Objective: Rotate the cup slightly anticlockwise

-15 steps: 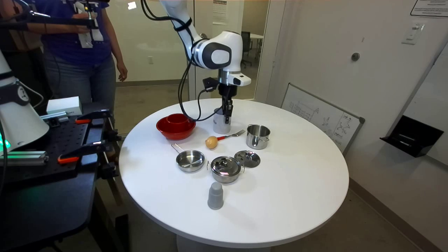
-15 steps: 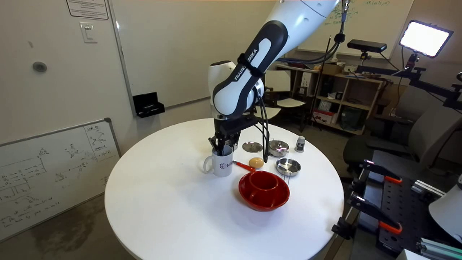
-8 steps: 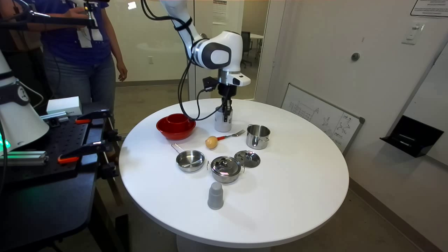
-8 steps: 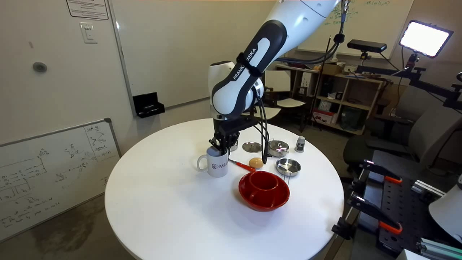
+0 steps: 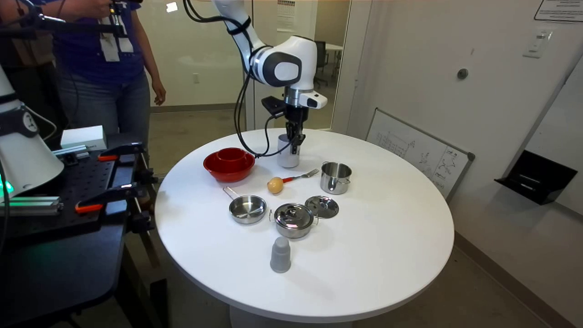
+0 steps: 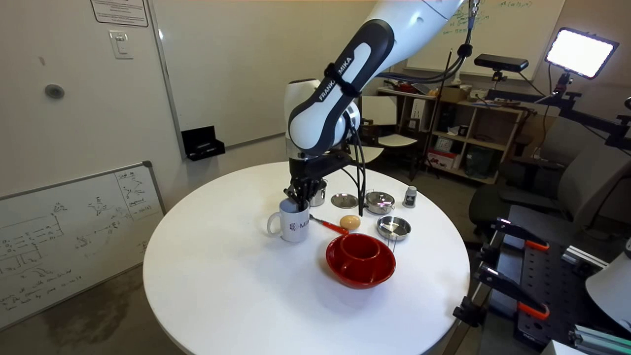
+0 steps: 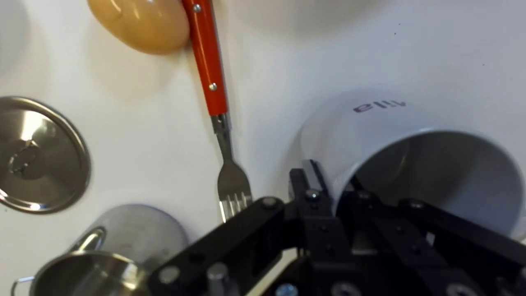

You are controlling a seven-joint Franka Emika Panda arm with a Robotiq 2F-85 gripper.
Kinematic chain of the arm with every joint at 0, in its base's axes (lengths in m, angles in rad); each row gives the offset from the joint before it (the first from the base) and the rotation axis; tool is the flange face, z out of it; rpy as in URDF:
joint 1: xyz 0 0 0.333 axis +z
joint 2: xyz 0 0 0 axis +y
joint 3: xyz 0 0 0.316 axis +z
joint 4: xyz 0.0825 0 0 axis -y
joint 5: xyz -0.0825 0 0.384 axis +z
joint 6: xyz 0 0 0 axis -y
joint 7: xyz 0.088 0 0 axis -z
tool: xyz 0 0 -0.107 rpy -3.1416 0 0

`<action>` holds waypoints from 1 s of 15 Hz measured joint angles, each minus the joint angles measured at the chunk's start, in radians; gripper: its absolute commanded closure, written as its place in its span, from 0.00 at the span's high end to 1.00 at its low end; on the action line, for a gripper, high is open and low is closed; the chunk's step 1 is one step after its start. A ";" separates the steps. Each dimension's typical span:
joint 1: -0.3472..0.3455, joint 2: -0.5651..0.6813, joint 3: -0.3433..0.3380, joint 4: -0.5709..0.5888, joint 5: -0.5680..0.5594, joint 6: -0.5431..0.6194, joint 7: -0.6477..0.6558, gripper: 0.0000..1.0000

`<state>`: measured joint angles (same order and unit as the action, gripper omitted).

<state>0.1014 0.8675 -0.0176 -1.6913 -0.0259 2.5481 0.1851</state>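
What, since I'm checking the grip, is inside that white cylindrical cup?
One black finger of the tool reaches inside the white cylindrical cup; what lies behind the tool cannot be seen.

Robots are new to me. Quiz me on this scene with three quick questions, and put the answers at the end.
1. True or false: the gripper has one finger inside the white mug and one outside.
2. Where is the red cup: (a) in the steel pan, (b) in the red bowl, (c) under the steel lid?
3. What lies right beside the handle of the red-handled fork?

Key: 1. True. 2. b. 3. An egg.
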 measured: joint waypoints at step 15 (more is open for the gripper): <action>-0.102 -0.029 0.141 0.082 -0.111 -0.324 -0.668 0.02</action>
<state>-0.0008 0.8385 0.1235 -1.6093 -0.1371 2.2241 -0.4830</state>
